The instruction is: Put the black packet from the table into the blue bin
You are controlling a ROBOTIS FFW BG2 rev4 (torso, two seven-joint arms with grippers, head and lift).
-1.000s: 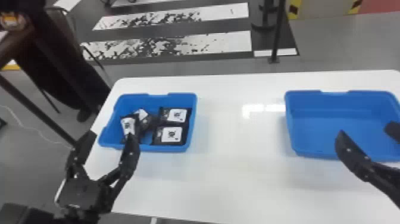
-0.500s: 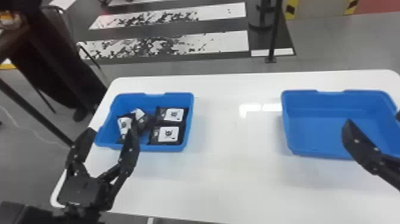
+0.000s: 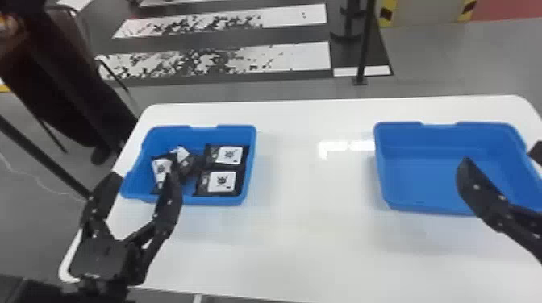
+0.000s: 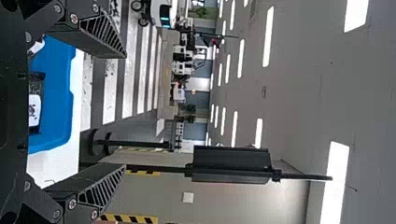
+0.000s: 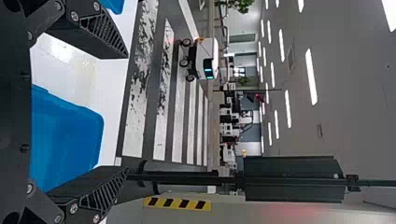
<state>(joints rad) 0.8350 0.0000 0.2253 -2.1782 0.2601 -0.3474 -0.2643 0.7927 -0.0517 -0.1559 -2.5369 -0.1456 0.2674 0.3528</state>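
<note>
Your left gripper [image 3: 144, 177] stood open, nothing between its fingers, near the left bin [image 3: 251, 165], where the black packets [image 3: 221, 182] lay, two flat and two jumbled together. Which one the job meant, you could not tell. Your right gripper [image 5: 126, 112], also open, hung by the right bin [image 3: 419, 177]. A low left-arm sweep risked a fingertip catching the rim, shoving that bin along the table [image 3: 314, 233], or snagging the jumbled pair and flipping one out.

Head cam over tbl [image 3: 302, 241], wrist cams prob. level
</note>
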